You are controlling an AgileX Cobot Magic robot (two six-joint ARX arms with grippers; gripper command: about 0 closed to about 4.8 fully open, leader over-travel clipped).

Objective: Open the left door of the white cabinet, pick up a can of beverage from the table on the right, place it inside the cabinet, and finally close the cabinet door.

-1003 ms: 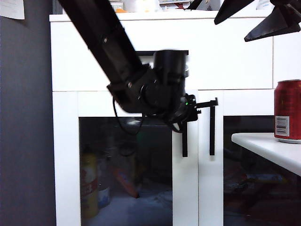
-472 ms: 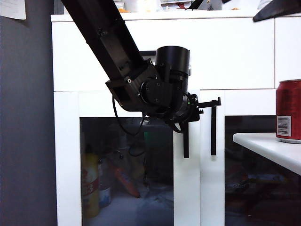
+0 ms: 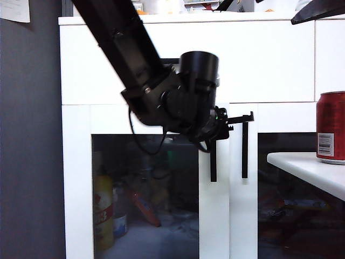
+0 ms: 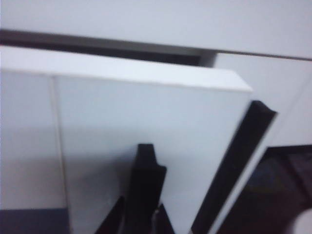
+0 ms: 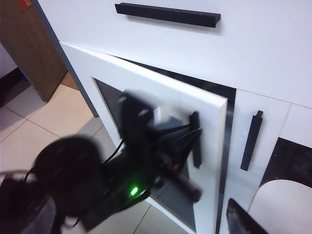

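The white cabinet (image 3: 259, 65) fills the exterior view. Its left door (image 3: 75, 178) stands a little ajar; in the right wrist view the left door (image 5: 146, 83) swings out from a dark gap. My left gripper (image 3: 240, 120) is shut on the door's black vertical handle (image 3: 212, 162). In the left wrist view that handle (image 4: 144, 180) runs between the left gripper (image 4: 141, 222) fingers. The red can of beverage (image 3: 330, 127) stands on the white table (image 3: 307, 172) at the right. My right gripper (image 3: 318, 11) hangs open above the can, mostly out of frame, one fingertip (image 5: 241, 222) showing.
The right door's handle (image 3: 245, 151) sits just beside the held one. A yellow bottle (image 3: 102, 210) and other items show behind the left door's glass. A drawer with a horizontal black handle (image 5: 168, 14) lies above. A grey wall (image 3: 27, 135) borders the cabinet's left.
My right gripper's dark fingers have risen almost out of the top right of the exterior view. The left arm and the held door have barely shifted.
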